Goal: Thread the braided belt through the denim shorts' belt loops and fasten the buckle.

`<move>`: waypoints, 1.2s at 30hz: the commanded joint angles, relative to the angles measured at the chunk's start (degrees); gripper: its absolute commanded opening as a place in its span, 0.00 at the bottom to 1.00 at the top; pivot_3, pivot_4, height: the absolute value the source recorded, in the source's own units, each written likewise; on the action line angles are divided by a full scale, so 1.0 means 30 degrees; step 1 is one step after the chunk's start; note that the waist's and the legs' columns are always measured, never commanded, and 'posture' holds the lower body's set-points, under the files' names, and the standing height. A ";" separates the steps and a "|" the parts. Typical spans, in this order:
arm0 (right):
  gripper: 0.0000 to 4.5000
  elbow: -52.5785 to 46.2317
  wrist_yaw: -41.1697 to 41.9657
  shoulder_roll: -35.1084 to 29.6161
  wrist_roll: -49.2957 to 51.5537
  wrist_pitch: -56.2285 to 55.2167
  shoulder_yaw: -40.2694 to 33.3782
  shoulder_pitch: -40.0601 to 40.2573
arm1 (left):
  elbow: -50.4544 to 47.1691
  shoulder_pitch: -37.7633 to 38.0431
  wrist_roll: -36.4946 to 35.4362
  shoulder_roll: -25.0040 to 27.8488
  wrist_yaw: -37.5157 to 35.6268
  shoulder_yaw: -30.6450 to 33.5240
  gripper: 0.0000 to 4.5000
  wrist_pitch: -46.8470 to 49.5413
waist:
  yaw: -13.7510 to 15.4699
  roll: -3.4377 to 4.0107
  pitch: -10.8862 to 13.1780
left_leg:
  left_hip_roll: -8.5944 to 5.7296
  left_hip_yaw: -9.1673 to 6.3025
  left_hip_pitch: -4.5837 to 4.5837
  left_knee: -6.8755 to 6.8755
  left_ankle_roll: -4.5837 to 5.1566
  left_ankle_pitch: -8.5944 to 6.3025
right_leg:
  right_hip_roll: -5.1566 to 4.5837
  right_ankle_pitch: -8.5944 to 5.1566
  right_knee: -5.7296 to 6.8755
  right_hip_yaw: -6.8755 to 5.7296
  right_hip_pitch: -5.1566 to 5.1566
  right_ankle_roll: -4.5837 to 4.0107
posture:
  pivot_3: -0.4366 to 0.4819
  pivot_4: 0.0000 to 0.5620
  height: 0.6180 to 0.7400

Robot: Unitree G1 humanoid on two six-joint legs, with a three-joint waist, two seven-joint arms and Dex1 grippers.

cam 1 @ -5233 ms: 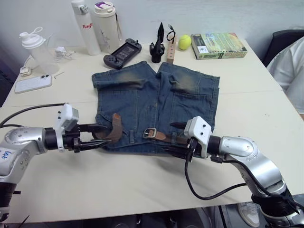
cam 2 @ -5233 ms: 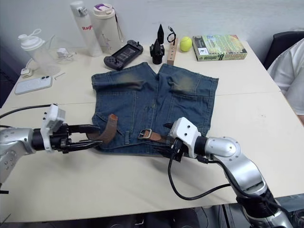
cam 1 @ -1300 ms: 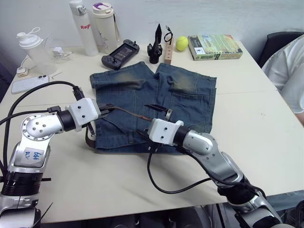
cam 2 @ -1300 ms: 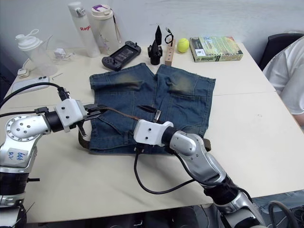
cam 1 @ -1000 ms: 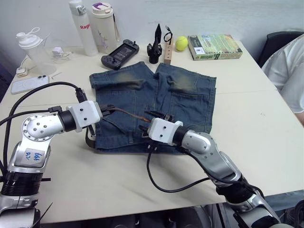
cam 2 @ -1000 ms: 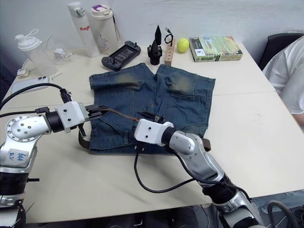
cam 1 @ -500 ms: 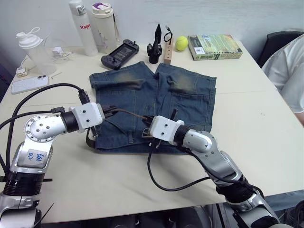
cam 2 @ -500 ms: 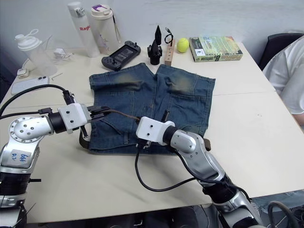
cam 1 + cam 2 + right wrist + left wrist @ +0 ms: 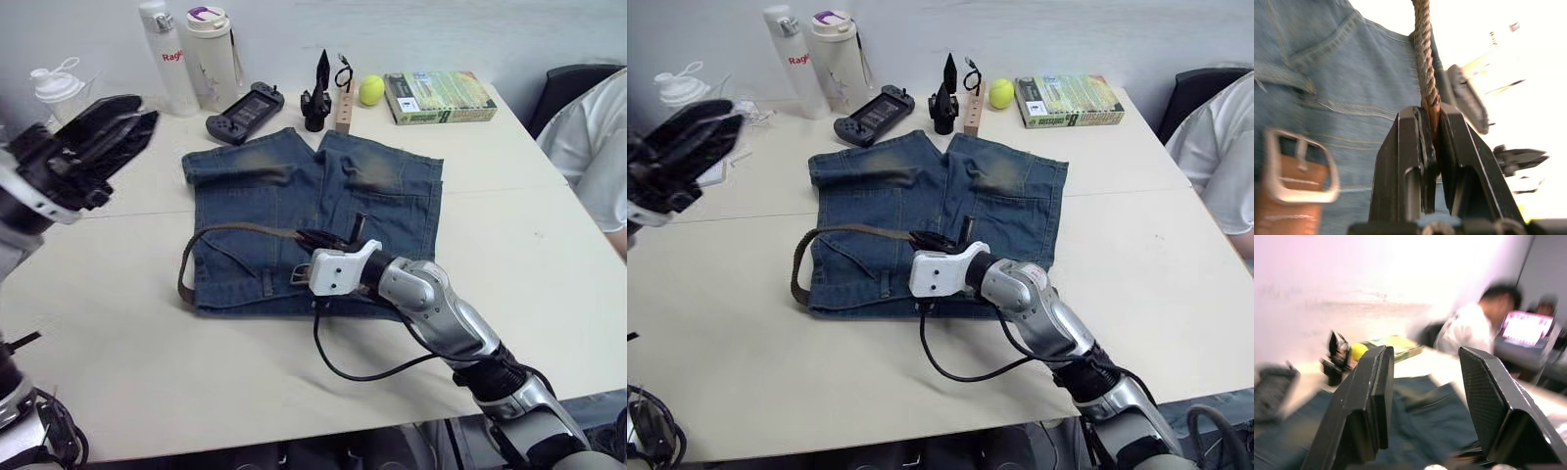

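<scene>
I am watching the left end effector point(image 9: 110, 125) hovering high at about 10 o'clock, released and carrying nothing, well apart from the denim shorts point(image 9: 323, 211) lying flat mid-table point(image 9: 529, 245). The braided belt point(image 9: 230, 231) is arching in a loose, floppy loop over the shorts' waistband at 9 o'clock, so I am judging it soft, light and slow to hold any shape. At centre, the right end effector point(image 9: 1431, 134) is clenching the belt's woven tip. The buckle point(image 9: 1297, 166) is lying on the denim just beside it. I would be gripping near the tip for threading the belt loops.
</scene>
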 commanded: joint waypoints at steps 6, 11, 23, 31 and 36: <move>0.00 0.2567 -0.2177 0.0363 -0.2052 -0.3806 0.0032 -0.1811 | -0.3278 0.6566 -1.1177 -0.3710 0.8771 -0.1340 0.53 -0.1500 | -0.0172 -0.0014 -0.0006 | -0.0015 -0.0126 0.0032 0.0022 -0.0017 -0.0014 | -0.0010 0.0000 -0.0058 0.0178 0.0111 0.0001 | 0.48 0.27 0.84; 0.00 0.3163 -0.2542 0.0700 -0.2613 -0.4319 -0.0080 -0.2044 | -0.6371 0.9161 -1.1423 -0.4539 1.0012 -0.3845 0.53 -0.2210 | -0.0138 -0.0010 -0.0005 | -0.0011 -0.0229 0.0046 0.0039 -0.0056 -0.0008 | 0.0181 -0.0019 -0.0197 0.0449 0.0216 0.0034 | 0.48 0.27 0.84; 0.00 0.3251 -0.3400 0.1005 -0.3483 -0.5391 -0.0059 -0.1832 | -0.6498 0.7335 -1.1423 -0.9710 1.9037 -0.6313 0.53 -0.7848 | 0.0017 -0.0006 -0.0010 | -0.0002 -0.0262 0.0067 0.0038 -0.0092 0.0002 | 0.0319 -0.0027 -0.0227 0.0600 0.0254 0.0045 | 0.48 0.27 0.84; 0.00 0.3104 -0.3402 0.1070 -0.3686 -0.5732 -0.0071 -0.1638 | -0.6669 0.6905 -1.1423 -1.0965 1.9648 -0.6547 0.53 -0.7528 | 0.0297 -0.0006 -0.0009 | -0.0002 -0.0254 0.0065 0.0038 -0.0094 0.0005 | 0.0333 -0.0028 -0.0238 0.0605 0.0255 0.0046 | 0.48 0.27 0.84; 0.00 0.2971 -0.3337 0.1281 -0.3659 -0.5862 -0.0097 -0.1526 | -0.6392 0.6065 -1.1423 -1.1309 2.0460 -0.7290 0.53 -0.7498 | 0.0334 -0.0006 -0.0009 | -0.0004 -0.0257 0.0064 0.0038 -0.0099 0.0011 | 0.0338 -0.0028 -0.0243 0.0613 0.0260 0.0047 | 0.48 0.27 0.84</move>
